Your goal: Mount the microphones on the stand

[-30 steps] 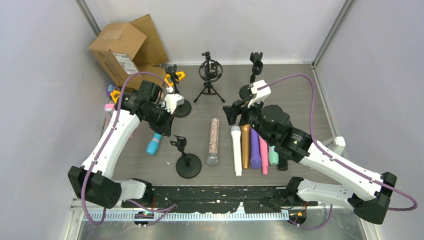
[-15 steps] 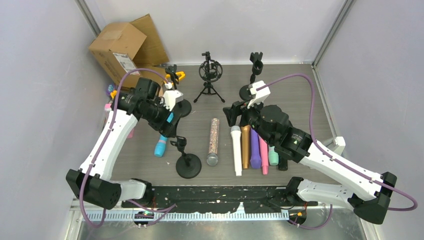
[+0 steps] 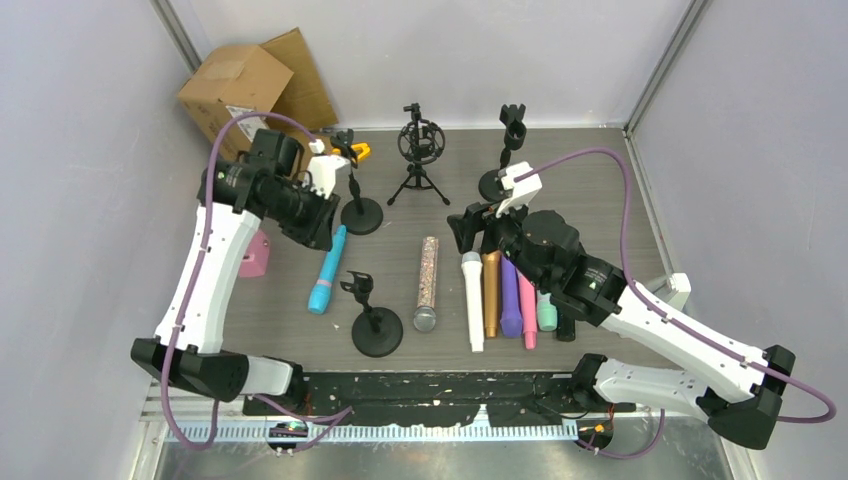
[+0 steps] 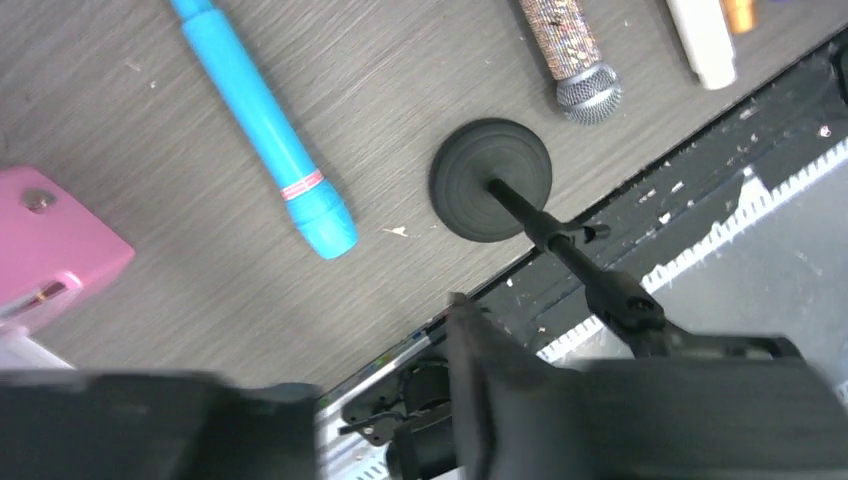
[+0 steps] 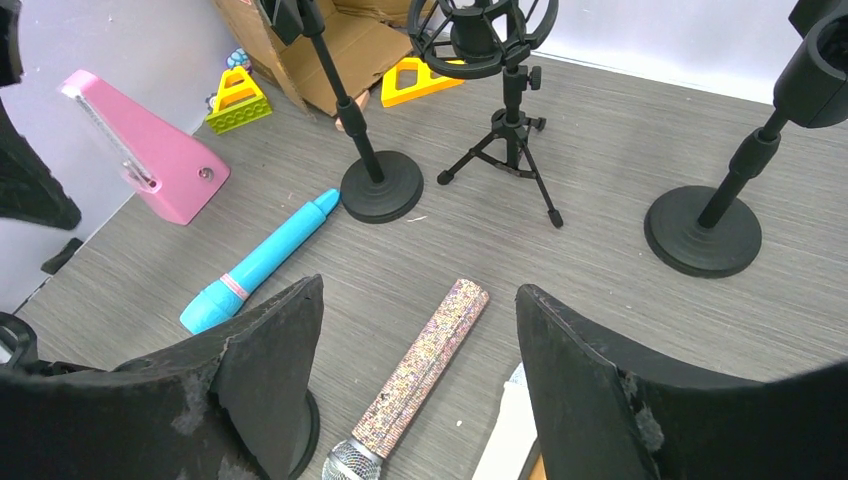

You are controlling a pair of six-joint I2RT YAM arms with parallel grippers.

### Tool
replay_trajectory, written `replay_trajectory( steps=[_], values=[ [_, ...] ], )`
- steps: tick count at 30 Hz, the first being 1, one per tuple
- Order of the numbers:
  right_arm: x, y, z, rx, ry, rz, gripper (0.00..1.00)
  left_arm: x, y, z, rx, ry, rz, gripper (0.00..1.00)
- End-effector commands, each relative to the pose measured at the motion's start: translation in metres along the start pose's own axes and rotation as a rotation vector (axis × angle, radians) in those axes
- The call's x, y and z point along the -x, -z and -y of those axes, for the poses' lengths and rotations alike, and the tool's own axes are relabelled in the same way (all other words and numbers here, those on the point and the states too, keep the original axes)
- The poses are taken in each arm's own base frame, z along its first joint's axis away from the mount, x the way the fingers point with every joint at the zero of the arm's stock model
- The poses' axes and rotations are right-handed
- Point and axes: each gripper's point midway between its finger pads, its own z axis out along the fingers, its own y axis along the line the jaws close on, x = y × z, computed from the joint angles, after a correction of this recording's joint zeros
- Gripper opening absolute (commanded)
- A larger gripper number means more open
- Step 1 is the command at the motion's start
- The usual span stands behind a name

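**A:** Where is the slim cyan microphone [image 3: 328, 270] now?

**B:** Flat on the grey tabletop [image 3: 590, 190], left of centre. Its thin end is near the base of the far black round-based stand [image 3: 360, 212], and its head points toward the near edge of the table. It sits in neither clip.

**A:** A second ago the left end effector [image 3: 324, 222] had it clamped.

**B:** It has let go and pulled back toward the far-left corner. Its fingers are apart now and hold nothing.

**A:** So the attachment isn't done?

**B:** I'd judge not. The microphone will need picking up again.

**A:** And the right end effector [image 5: 418, 290]?

**B:** Its fingers are wide apart and empty. It hovers over the far ends of the silver-glitter microphone [image 3: 427, 272] and the white microphone [image 3: 472, 305], and it hasn't moved.
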Motion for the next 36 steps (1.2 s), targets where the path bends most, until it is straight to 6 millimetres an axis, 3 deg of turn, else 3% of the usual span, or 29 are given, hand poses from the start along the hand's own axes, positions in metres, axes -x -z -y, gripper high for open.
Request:
replay_trajectory(
  steps=[1,2,8,10,13,16,21,26,30,32,36],
  values=[
    [0.022,0.010,0.003,-0.003,-0.030,0.059,0.75,0.000,0.031,0.032,-0.203,0.101,-0.019,0.06],
    [0.022,0.011,0.003,-0.002,-0.032,0.061,0.75,0.001,0.038,0.037,-0.247,0.120,-0.024,0.00],
    [0.021,0.014,0.004,0.001,-0.035,0.062,0.73,0.008,0.052,0.052,-0.392,0.180,0.025,0.02],
    [0.020,0.016,0.005,-0.002,-0.033,0.062,0.76,0.007,0.051,0.055,-0.412,0.189,0.022,0.35],
    [0.019,0.018,0.008,-0.009,-0.029,0.058,0.83,0.004,0.048,0.049,-0.377,0.193,0.001,0.63],
    [0.017,0.021,0.011,-0.020,-0.026,0.052,0.99,0.002,0.045,0.039,-0.314,0.188,-0.003,0.97],
    [0.017,0.025,0.016,-0.039,-0.033,0.044,0.95,0.002,0.042,0.024,-0.206,0.179,0.038,0.99],
    [0.011,0.027,0.034,-0.097,-0.051,0.005,0.95,-0.003,0.040,0.009,-0.091,0.134,0.108,0.99],
    [0.001,0.022,0.075,-0.209,-0.079,-0.035,0.95,-0.007,0.036,-0.002,-0.014,0.106,0.144,0.99],
    [-0.008,0.020,0.114,-0.324,-0.098,-0.054,0.95,-0.011,0.032,-0.005,0.002,0.102,0.149,0.99],
    [-0.035,0.021,0.169,-0.474,-0.139,-0.117,0.95,-0.018,0.023,-0.009,0.035,0.097,0.173,1.00]
  ],
)
